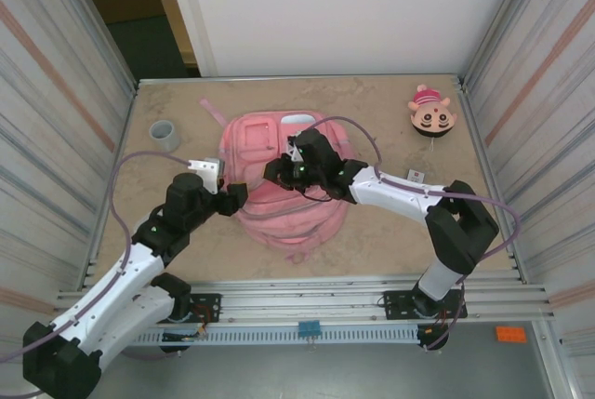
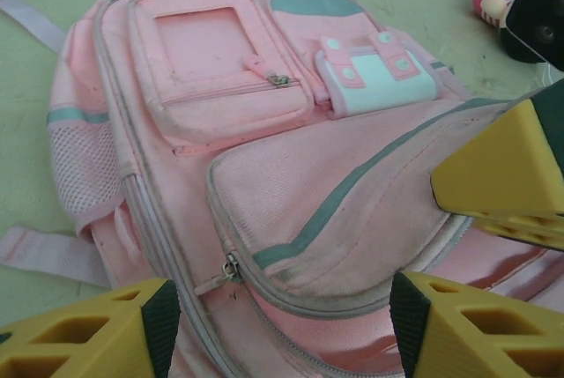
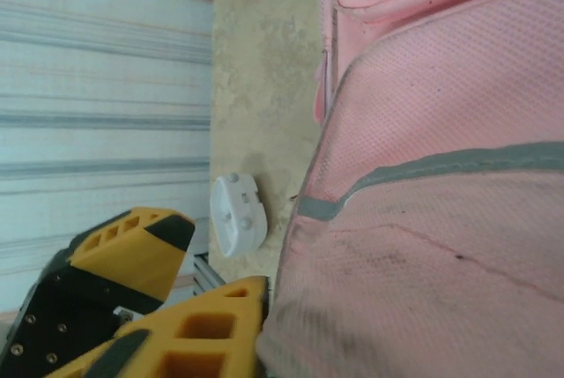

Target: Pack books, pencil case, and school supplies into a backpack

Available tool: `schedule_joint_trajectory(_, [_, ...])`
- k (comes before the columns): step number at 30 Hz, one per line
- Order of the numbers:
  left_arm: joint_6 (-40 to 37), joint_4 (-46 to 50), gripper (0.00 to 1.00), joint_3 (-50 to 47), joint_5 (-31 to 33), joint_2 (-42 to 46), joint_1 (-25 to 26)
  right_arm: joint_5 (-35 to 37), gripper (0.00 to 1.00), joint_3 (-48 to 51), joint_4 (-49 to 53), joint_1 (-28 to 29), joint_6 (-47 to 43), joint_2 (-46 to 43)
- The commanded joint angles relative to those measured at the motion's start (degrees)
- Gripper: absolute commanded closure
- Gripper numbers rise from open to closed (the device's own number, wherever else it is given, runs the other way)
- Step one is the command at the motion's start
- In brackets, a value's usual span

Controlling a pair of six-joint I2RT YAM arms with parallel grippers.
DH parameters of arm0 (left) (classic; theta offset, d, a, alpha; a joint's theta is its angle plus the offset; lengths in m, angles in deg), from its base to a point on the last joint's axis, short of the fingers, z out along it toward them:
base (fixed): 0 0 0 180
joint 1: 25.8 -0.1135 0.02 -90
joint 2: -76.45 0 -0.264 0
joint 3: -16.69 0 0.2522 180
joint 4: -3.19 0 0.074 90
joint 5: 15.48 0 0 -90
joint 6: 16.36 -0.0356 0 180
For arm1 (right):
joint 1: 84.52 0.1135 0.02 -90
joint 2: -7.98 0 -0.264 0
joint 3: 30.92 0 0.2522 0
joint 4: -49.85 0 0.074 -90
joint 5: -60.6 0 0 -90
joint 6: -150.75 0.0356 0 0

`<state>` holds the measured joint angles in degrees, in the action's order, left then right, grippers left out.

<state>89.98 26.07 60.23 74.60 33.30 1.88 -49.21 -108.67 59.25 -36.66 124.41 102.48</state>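
The pink backpack [image 1: 256,143] lies flat mid-table, its front pockets up. My left gripper [image 1: 240,196] is at its left edge, partly open. In the left wrist view, the left gripper [image 2: 278,307] straddles a zipper pull [image 2: 231,268] on the backpack [image 2: 291,175] without touching it. My right gripper [image 1: 271,172] holds up the backpack's front pocket flap. One of its fingers [image 3: 198,329] presses against pink fabric [image 3: 441,219] and the other is hidden behind that fabric. A tiny pale oval item [image 3: 238,215], possibly the school supplies, lies beside the backpack. The books and pencil case are out of view.
A small grey cup [image 1: 165,134] stands at the back left. A round cartoon-face toy [image 1: 432,113] sits at the back right. Metal walls close in both sides of the table. The two grippers are close together over the backpack's left part.
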Motion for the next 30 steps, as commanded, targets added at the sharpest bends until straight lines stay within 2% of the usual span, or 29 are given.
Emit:
schedule_joint_trajectory(1, [-1.62, -0.86, 0.34, 1.30, -0.92, 0.58, -0.48, -2.40, 0.72, -0.10, 3.24, 0.78, -2.06, -2.87])
schedule_joint_trajectory(6, [-0.62, -3.59, 0.34, 1.33, -3.54, -0.82, -0.35, -1.87, 0.55, 1.54, 16.94, -0.41, -7.75, -9.62])
schedule_joint_trajectory(11, [0.95, -5.61, 0.31, 2.17, -4.73, -4.13, 0.30, -3.82, 0.50, -1.59, 34.80, -5.07, -16.45, -15.74])
schedule_joint_trajectory(13, [1.41, -6.16, 0.30, 2.39, -4.84, -5.66, 0.99, -2.41, 0.48, -3.30, 42.81, -7.78, -20.43, -18.06])
schedule_joint_trajectory(16, [1.42, -7.78, 0.30, 2.56, -4.72, -7.71, 2.46, 2.88, 0.43, -5.35, 53.28, -14.18, -25.56, -21.38])
schedule_joint_trajectory(19, [1.71, -9.35, 0.30, 2.72, -4.88, -9.36, 3.41, 11.10, 0.38, -7.15, 61.92, -22.18, -31.08, -24.17])
schedule_joint_trajectory(22, [1.85, -10.30, 0.29, 2.85, -5.14, -10.32, 3.87, 16.66, 0.36, -7.75, 66.46, -30.50, -35.72, -25.15])
schedule_joint_trajectory(26, [1.94, -10.76, 0.29, 2.65, -5.10, -10.85, 4.09, 17.80, 0.33, -6.11, 67.33, -40.32, -40.87, -23.58])
schedule_joint_trajectory(30, [1.81, -10.71, 0.29, 2.01, -4.56, -10.98, 4.16, 18.57, 0.30, -5.05, 67.15, -46.64, -43.60, -18.50])
